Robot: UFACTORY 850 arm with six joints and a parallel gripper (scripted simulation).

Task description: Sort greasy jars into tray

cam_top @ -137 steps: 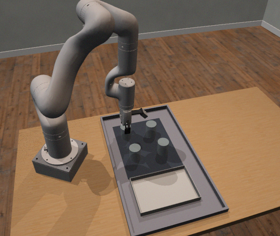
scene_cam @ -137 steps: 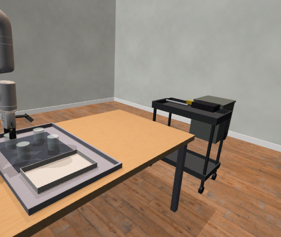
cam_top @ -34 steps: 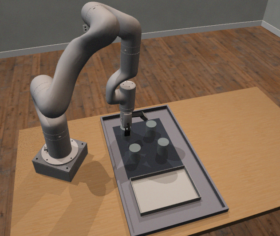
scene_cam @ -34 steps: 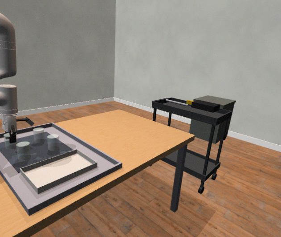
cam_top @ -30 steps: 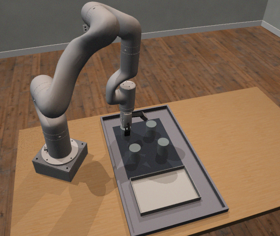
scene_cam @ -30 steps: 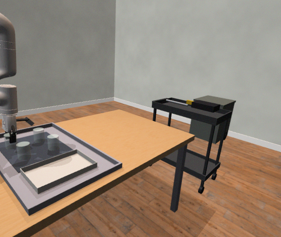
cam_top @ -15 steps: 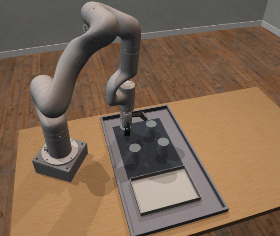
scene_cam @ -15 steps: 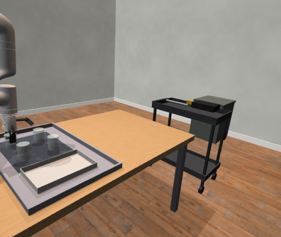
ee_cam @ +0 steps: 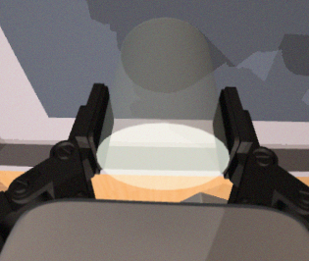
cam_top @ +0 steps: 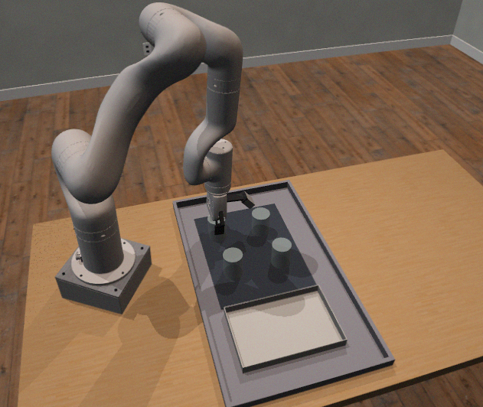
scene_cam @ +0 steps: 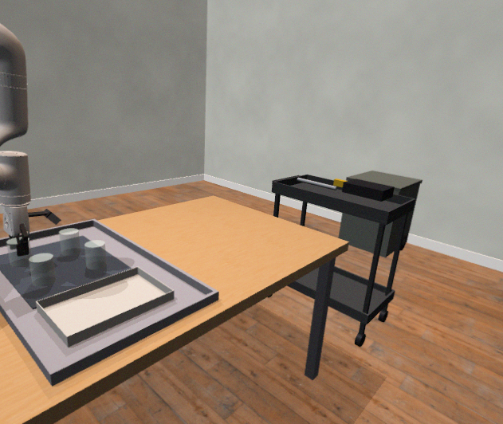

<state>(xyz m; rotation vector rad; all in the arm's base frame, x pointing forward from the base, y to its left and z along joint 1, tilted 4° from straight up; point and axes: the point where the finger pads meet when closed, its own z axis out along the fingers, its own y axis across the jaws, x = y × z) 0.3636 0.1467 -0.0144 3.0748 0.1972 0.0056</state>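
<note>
Dark mat (cam_top: 252,286) (scene_cam: 72,276) (ee_cam: 54,59) beneath arched, down-reaching arm (cam_top: 116,109) (scene_cam: 9,102)

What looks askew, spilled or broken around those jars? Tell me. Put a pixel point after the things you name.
Nothing stands out: the four glass jars (cam_top: 232,262) (scene_cam: 41,269) (ee_cam: 164,105) stand upright on the drying mat (cam_top: 250,293) (scene_cam: 60,284), and the tray (cam_top: 294,358) (scene_cam: 121,319) sits flat beside it. No spill or breakage shows.

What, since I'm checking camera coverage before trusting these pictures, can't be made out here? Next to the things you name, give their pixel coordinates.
- Grease on any clear glass jar (cam_top: 281,245) (scene_cam: 95,255) (ee_cam: 163,157): invisible in every view.
- Grey arm's base: cut off by the exterior view's left edge.
- Beige tray (cam_top: 283,328) (scene_cam: 105,305): outside the wrist view.
- Black cart's (scene_cam: 343,200) far legs: partly hidden by its shelves, exterior view.
</note>
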